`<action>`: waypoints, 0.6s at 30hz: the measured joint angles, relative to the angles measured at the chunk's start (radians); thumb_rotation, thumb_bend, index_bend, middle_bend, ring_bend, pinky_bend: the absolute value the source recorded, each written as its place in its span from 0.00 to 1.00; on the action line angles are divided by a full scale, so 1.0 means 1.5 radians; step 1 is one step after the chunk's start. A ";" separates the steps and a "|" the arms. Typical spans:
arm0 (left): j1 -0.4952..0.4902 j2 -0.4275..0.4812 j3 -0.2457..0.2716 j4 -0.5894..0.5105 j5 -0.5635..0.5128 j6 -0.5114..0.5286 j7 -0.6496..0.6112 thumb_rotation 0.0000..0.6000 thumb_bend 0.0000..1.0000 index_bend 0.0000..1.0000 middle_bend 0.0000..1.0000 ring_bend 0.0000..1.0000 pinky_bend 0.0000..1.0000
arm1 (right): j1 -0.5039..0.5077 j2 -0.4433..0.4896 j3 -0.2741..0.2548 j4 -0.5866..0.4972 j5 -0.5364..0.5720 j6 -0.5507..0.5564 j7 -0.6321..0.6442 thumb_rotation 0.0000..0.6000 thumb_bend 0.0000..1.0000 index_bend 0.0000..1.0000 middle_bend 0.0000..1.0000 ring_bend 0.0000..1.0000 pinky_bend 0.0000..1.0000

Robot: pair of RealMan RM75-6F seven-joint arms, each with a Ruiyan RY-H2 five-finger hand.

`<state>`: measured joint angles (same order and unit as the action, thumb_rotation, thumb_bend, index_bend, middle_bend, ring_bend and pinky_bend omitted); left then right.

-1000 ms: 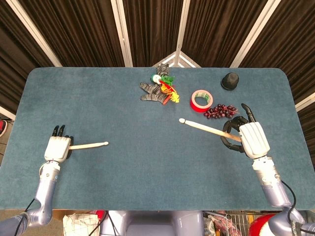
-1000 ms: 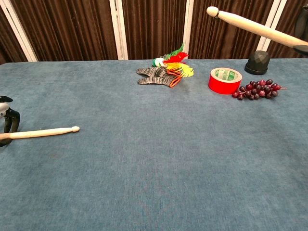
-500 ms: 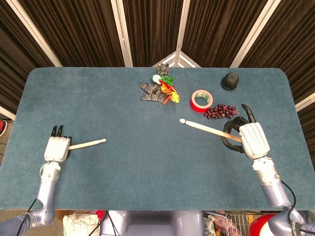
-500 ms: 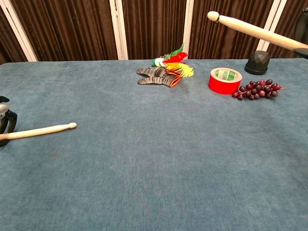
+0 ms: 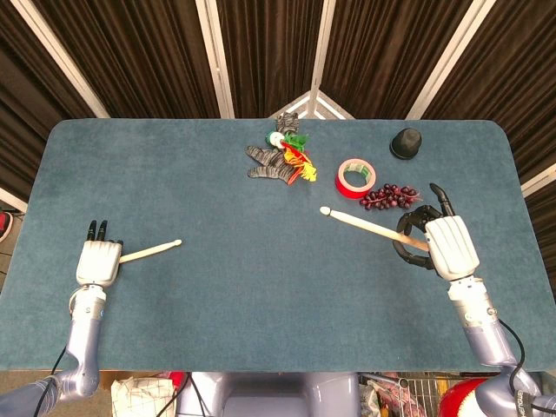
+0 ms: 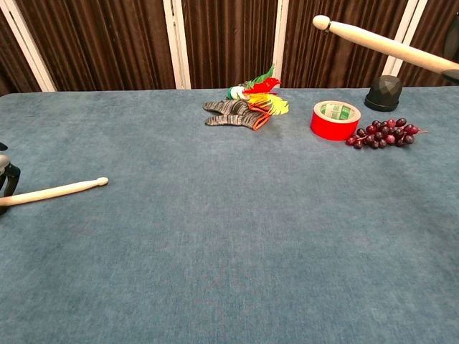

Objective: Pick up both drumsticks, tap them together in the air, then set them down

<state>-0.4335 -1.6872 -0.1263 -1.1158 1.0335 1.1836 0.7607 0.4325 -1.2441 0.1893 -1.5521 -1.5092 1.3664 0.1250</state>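
My left hand [image 5: 97,259] grips the butt of a pale wooden drumstick [image 5: 149,251] near the table's left edge; the tip points right and is tilted up off the cloth. In the chest view that stick [image 6: 54,190] enters from the left edge, where only a sliver of the hand [image 6: 6,179] shows. My right hand [image 5: 441,243] holds the second drumstick [image 5: 369,226] raised above the table on the right, tip pointing left. In the chest view this stick [image 6: 380,43] crosses the top right corner, high in the air.
On the blue table [image 5: 217,287], at the back, lie a striped glove with a colourful toy [image 5: 282,156], a red tape roll [image 5: 354,176], a bunch of dark grapes [image 5: 391,196] and a black knob [image 5: 406,142]. The grapes lie close to my right hand.
The left drumstick's tip has lifted off the table and swung slightly back, with the left hand shifting a little left. The right stick has edged right.
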 measured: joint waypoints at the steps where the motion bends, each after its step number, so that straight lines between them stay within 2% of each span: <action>1: 0.000 0.000 0.000 0.000 -0.002 0.000 0.003 1.00 0.50 0.59 0.57 0.07 0.00 | 0.000 0.000 0.000 0.000 0.000 0.000 -0.001 1.00 0.45 0.79 0.62 0.42 0.00; 8: 0.001 -0.001 -0.002 0.003 -0.009 0.004 0.021 1.00 0.50 0.60 0.57 0.08 0.00 | 0.000 -0.001 0.000 -0.003 -0.001 0.001 -0.007 1.00 0.45 0.79 0.62 0.42 0.00; 18: 0.002 0.000 0.005 0.026 0.058 0.033 -0.058 1.00 0.50 0.60 0.57 0.08 0.00 | 0.003 -0.003 0.003 -0.005 0.004 -0.003 -0.012 1.00 0.45 0.79 0.62 0.42 0.00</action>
<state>-0.4300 -1.6872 -0.1195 -1.0772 1.1201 1.2335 0.6739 0.4366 -1.2484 0.1945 -1.5590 -1.5030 1.3618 0.1072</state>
